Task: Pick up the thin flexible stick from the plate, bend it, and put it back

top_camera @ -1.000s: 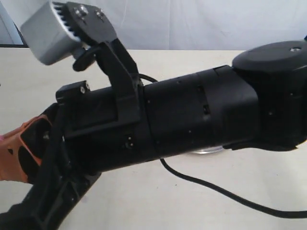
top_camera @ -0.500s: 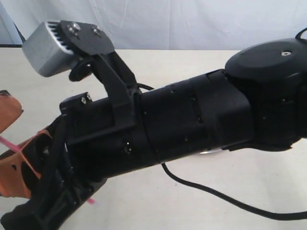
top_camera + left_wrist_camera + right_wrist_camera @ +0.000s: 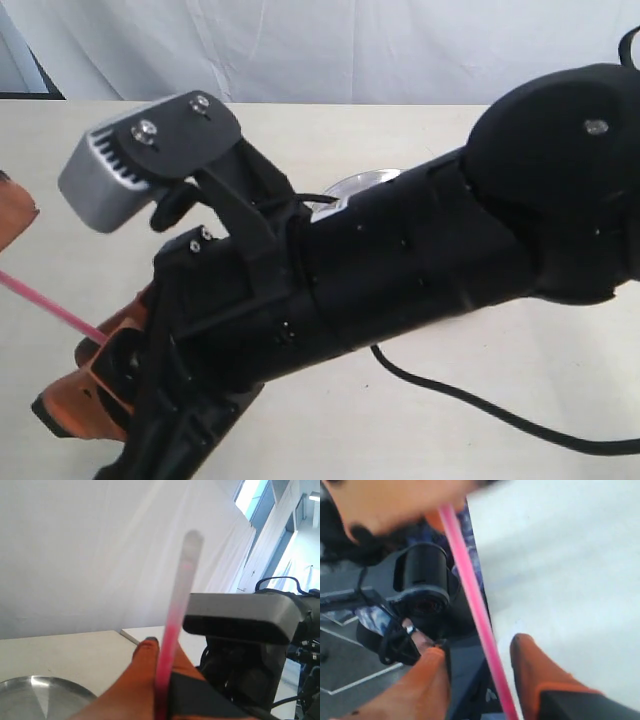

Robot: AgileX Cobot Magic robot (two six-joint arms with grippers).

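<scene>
The thin pink stick (image 3: 172, 625) rises from my left gripper (image 3: 161, 690), which is shut on it, up to its whitish tip (image 3: 192, 540). In the exterior view the stick (image 3: 50, 305) slants from the left edge down to my right gripper (image 3: 90, 380). The right gripper (image 3: 479, 647) is open, and the stick (image 3: 470, 600) passes between its orange fingers (image 3: 530, 665); I cannot tell if it touches one. The left gripper (image 3: 10, 215) shows only as an orange bit at the left edge. The silver plate (image 3: 355, 185) (image 3: 40, 695) lies mostly hidden behind the right arm.
The bulky black right arm (image 3: 430, 260) crosses the exterior view from right to lower left, carrying its grey wrist camera (image 3: 120, 165). A black cable (image 3: 480, 405) trails over the beige table (image 3: 560, 380). A white curtain hangs behind.
The right arm has tilted, its gripper end dropping lower. The plate now shows above the arm instead of below it. The stick now spans between the two grippers.
</scene>
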